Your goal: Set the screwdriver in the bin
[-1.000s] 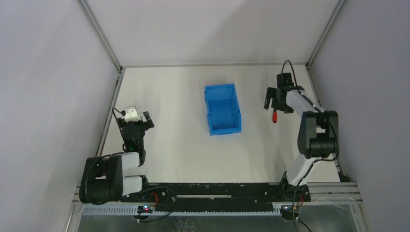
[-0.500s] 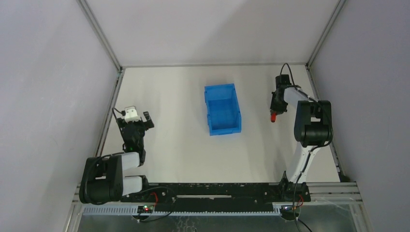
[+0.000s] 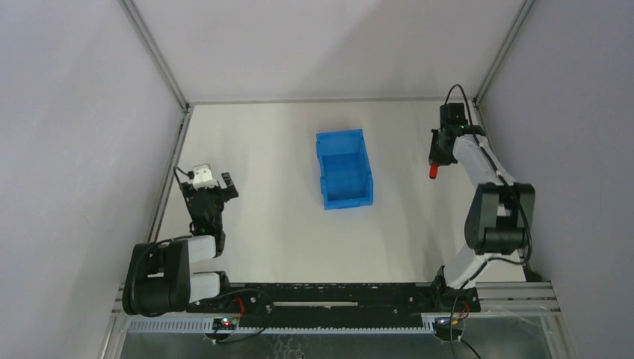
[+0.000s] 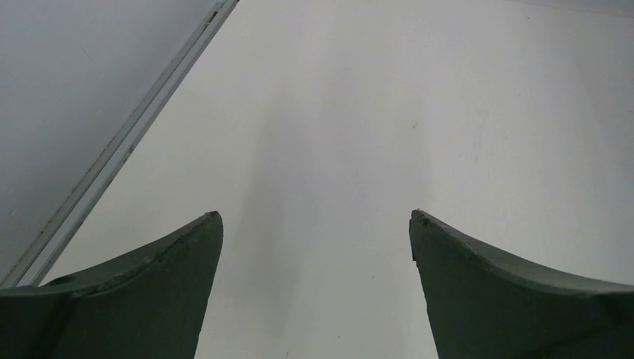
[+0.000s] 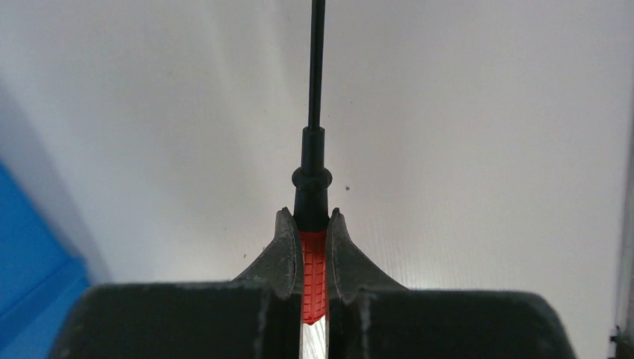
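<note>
Pale grey walls and aluminium framing close in a plain white worktop [image 3: 284,224], matte and evenly lit, marked only by a few faint specks in the wrist views. The blue bin [image 3: 348,200] stands near the middle with its open top up, within reach of both arms, so a drop from above should do. The right arm reaches out along the right-hand side, well apart from the bin. The right fingers [image 5: 291,239] are pinched tight on the red ribbed handle of the screwdriver [image 5: 314,187], just behind its black collar. The thin shaft runs straight out ahead of them, a grip that looks centred and steady for carrying. A corner of the bin shows at that view's lower left, so the carry goes leftward. The left arm lies folded near its base, the left fingers [image 4: 187,254] spread wide with nothing between them, apparently parked out of the way.
</note>
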`<state>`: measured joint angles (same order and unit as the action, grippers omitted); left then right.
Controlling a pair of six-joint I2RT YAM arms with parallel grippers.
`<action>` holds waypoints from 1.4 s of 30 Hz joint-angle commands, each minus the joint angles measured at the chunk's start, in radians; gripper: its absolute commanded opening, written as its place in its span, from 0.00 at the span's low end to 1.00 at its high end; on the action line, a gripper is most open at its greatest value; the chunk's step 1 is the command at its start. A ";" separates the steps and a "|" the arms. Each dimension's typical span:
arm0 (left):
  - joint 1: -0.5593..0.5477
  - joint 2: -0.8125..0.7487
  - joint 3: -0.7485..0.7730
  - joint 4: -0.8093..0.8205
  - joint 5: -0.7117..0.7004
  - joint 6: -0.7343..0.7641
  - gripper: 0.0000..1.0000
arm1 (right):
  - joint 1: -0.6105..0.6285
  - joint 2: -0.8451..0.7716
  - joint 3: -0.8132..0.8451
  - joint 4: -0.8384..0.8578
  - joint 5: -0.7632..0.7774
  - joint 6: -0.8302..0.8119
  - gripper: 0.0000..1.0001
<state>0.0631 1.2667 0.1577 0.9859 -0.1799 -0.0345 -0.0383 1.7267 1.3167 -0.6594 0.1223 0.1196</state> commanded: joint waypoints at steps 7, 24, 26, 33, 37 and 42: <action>-0.005 -0.009 0.036 0.066 -0.004 0.007 1.00 | 0.113 -0.237 0.124 -0.166 -0.073 0.024 0.00; -0.004 -0.009 0.036 0.066 -0.005 0.007 1.00 | 0.595 -0.003 0.325 -0.014 -0.077 0.037 0.06; -0.004 -0.009 0.036 0.066 -0.005 0.007 1.00 | 0.611 0.034 0.312 0.009 -0.053 0.042 0.06; -0.004 -0.008 0.035 0.066 -0.005 0.007 1.00 | 0.639 0.157 0.223 0.124 0.028 0.039 0.12; -0.004 -0.008 0.036 0.066 -0.004 0.007 1.00 | 0.662 0.228 0.203 0.158 0.091 0.059 0.14; -0.004 -0.009 0.036 0.066 -0.004 0.007 1.00 | 0.674 0.290 0.175 0.193 0.137 0.109 0.24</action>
<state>0.0631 1.2667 0.1577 0.9859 -0.1799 -0.0345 0.6182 1.9869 1.5021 -0.5327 0.1902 0.1802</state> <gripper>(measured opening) 0.996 0.219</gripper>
